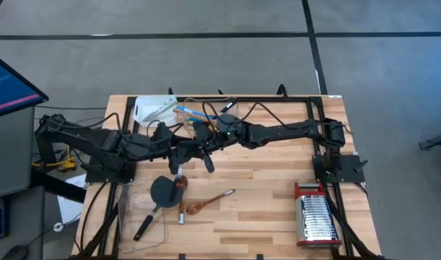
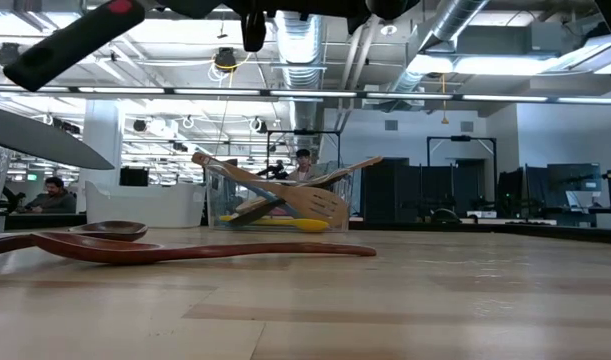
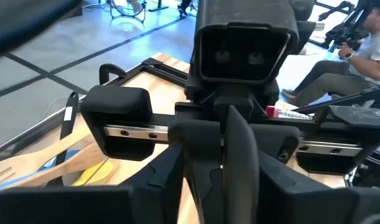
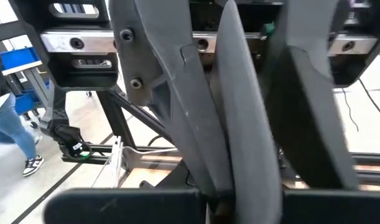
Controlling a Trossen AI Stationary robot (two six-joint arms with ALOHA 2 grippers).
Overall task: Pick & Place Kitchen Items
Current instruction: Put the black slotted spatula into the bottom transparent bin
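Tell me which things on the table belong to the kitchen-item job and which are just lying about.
Job: dark grey flat spatula; long brown wooden spoon; clear plastic tub of wooden utensils.
Lying about: steel box grater with red trim; white tray.

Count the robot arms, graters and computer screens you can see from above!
Robot arms: 2 (left arm, right arm)
Box grater: 1
Computer screen: 1
Total: 4
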